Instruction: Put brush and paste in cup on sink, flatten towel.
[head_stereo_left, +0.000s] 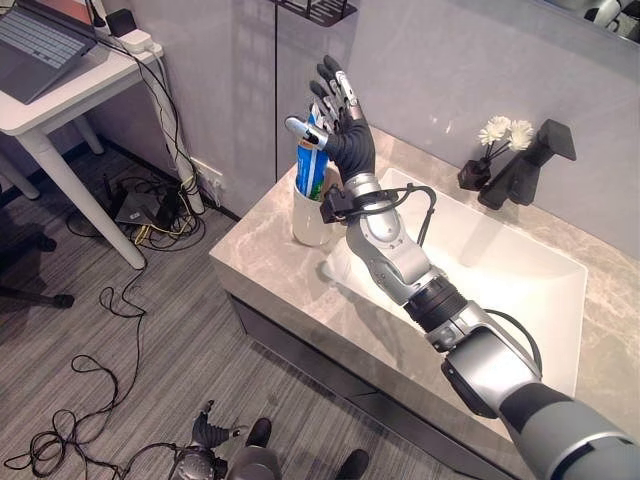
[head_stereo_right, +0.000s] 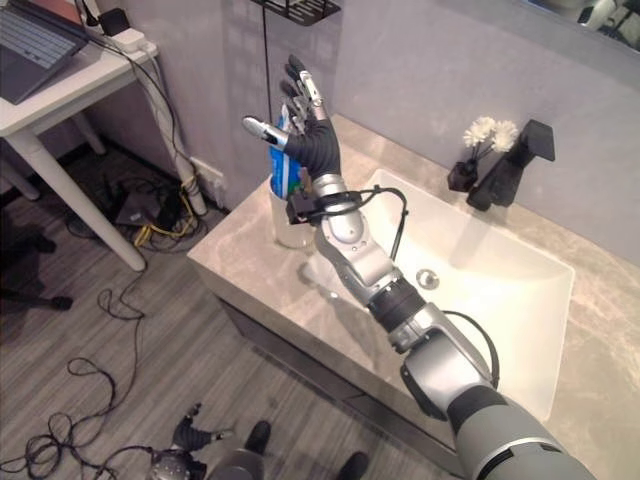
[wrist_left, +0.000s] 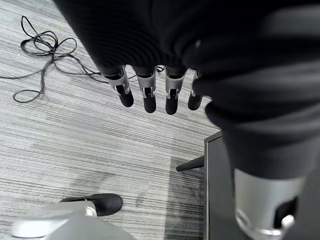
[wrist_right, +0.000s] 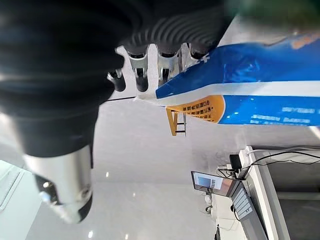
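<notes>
The right robot hand (head_stereo_left: 345, 125), fingers straight and spread, rises just above the white cup (head_stereo_left: 312, 215) at the counter (head_stereo_left: 262, 262) left edge. The blue paste tube (head_stereo_left: 312, 168) stands inside the cup. A careless withdrawal could catch the tube and tip the cup. The left robot hand (wrist_left: 150, 92) hangs relaxed, empty, over the floor.

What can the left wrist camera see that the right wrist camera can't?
Left wrist view: the left hand, fingers straight, over the grey floor. Right wrist view: the right hand, fingers straight, beside the blue paste, with a laptop far off. Both: a dark ribbed cover and silver, dark-tipped fingers.
</notes>
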